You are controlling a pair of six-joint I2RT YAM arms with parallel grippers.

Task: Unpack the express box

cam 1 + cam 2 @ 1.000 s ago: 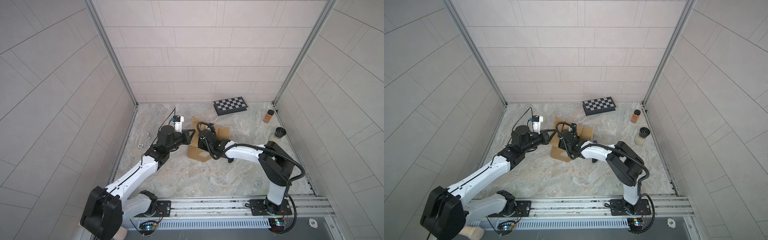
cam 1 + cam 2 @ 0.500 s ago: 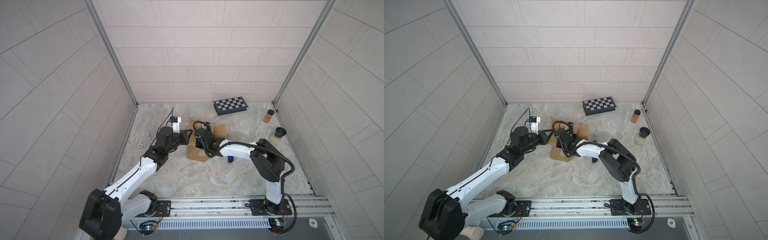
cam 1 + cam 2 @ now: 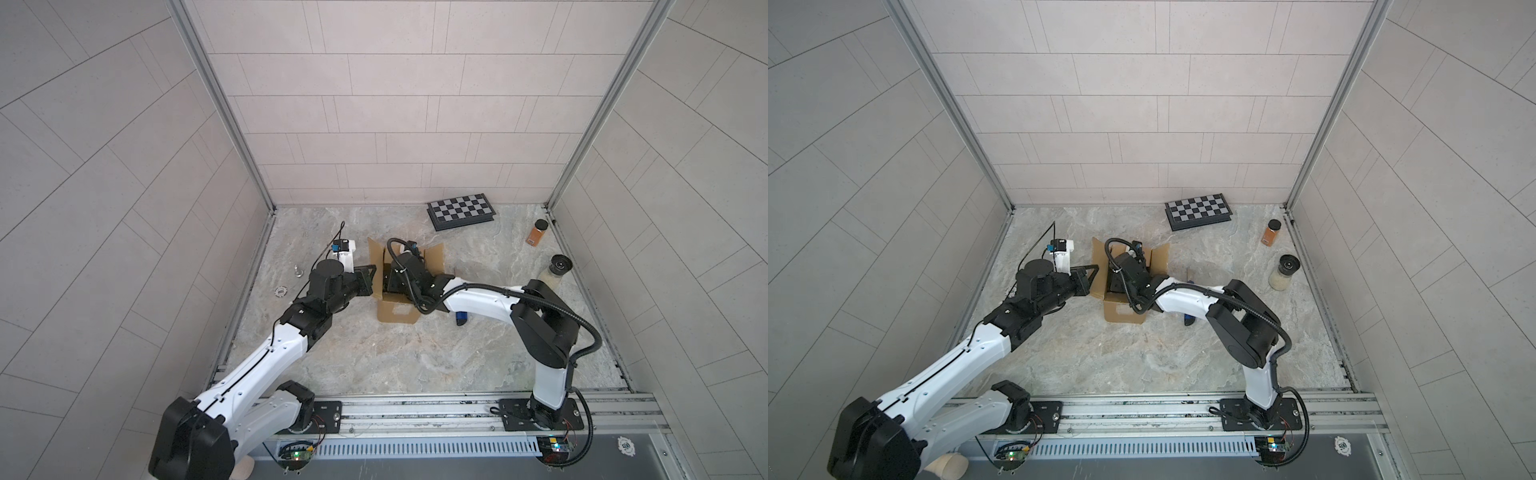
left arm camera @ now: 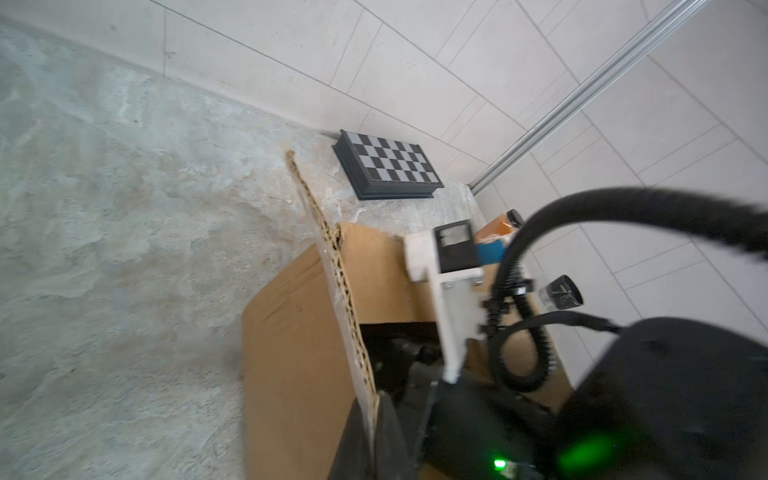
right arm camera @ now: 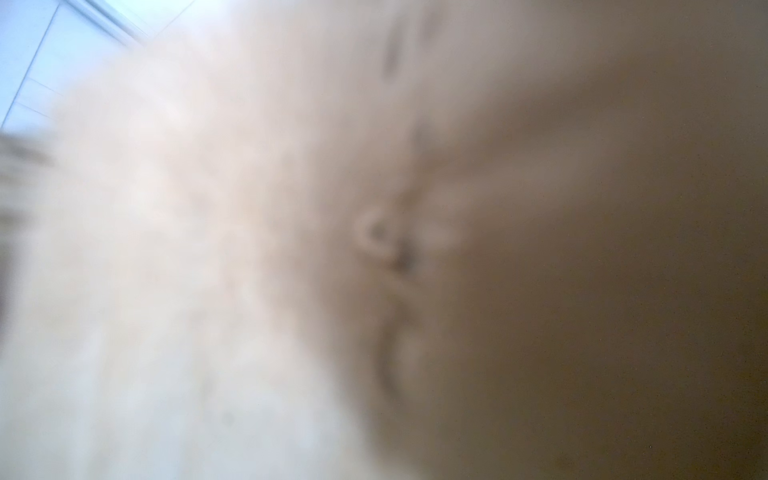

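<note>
Pale tiled walls close in a grey marbled tabletop [image 3: 415, 361], seen from above in both top views. Left of centre sits the small brown cardboard express box [image 3: 386, 314], open side up, with its flaps spread outward and a pale rectangular patch on the side facing the arm bases. The left gripper [image 3: 371, 279], black on a white arm, meets the box from the left and is clamped on the edge of the left flap. The left wrist view shows that flap's corrugated edge running down between its black fingers [image 4: 392, 432]. The right gripper [image 3: 390, 286] dips into the box's open top from the right, its tips lost in the dark interior. Its jaws are closed together, but whether they hold anything cannot be told. The right wrist view is only a blur of cream and brown. Against the back wall, well apart from the box, lies a flat black-and-white checkered case [image 3: 461, 210]. Near the right wall stand an orange jar with a black lid [image 3: 537, 233] and a clear jar of pale grains with a black lid [image 3: 555, 276]. A small blue object [image 3: 461, 319] peeks out beneath the right arm, near the box.
</note>
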